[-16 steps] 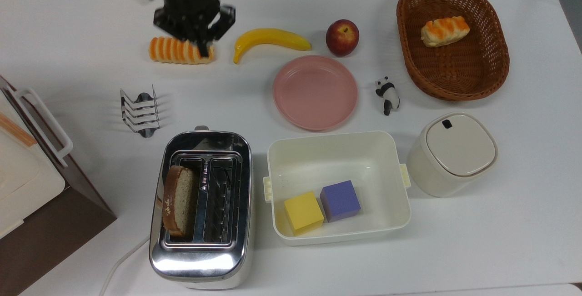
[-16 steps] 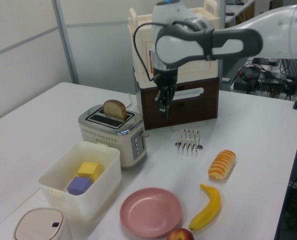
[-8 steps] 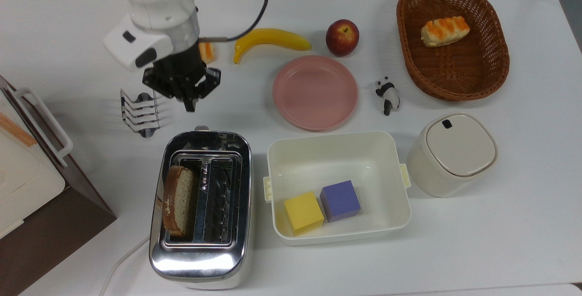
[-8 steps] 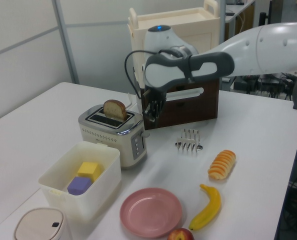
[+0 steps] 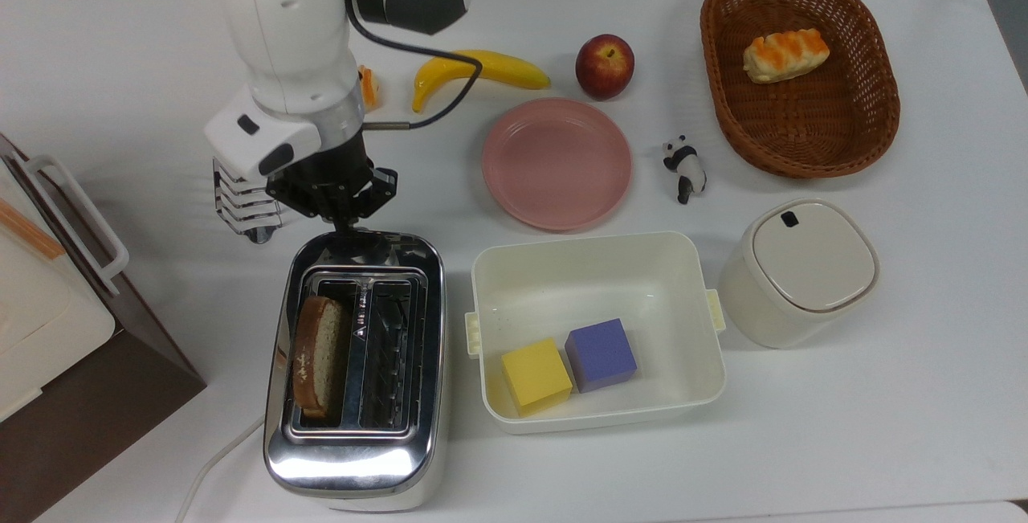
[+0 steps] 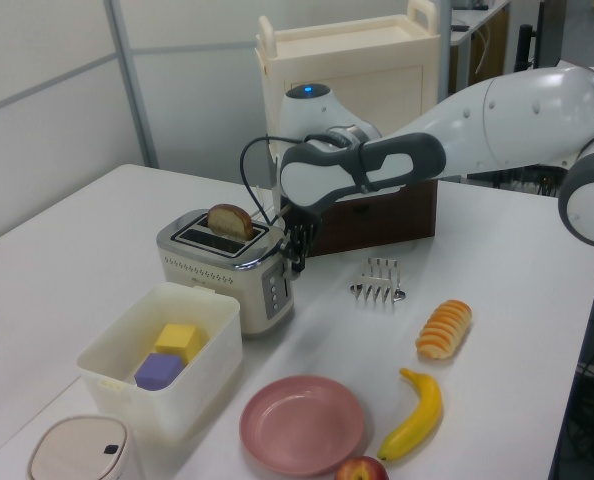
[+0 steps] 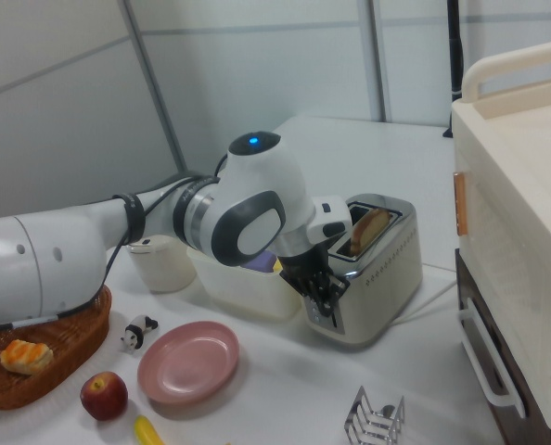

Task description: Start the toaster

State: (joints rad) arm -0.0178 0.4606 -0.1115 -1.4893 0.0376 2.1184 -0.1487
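The chrome two-slot toaster [image 5: 353,459] [image 6: 222,265] [image 7: 387,269] stands near the table's front edge in the top view. A slice of brown bread [image 5: 317,354] [image 6: 229,220] stands well up out of the slot on the top view's left. My gripper [image 5: 347,222] [image 6: 297,256] [image 7: 327,295] points down at the toaster's far end, fingers shut together, their tips right at the end lever. The fingers hide the lever itself. The arm reaches in from the top view's upper left.
A wire toast rack [image 5: 241,208] stands just left of the gripper in the top view. A white tub [image 5: 578,243] with a yellow and a purple cube sits right of the toaster. Beyond are a pink plate [image 5: 556,163], banana [image 5: 482,67], apple [image 5: 604,65] and basket [image 5: 875,105]. A white-and-brown box appliance [image 5: 48,306] fills the left edge.
The gripper moved from over the striped bread roll, past the toast rack, down to the toaster's lever end. The bread slice now sits lower in its slot.
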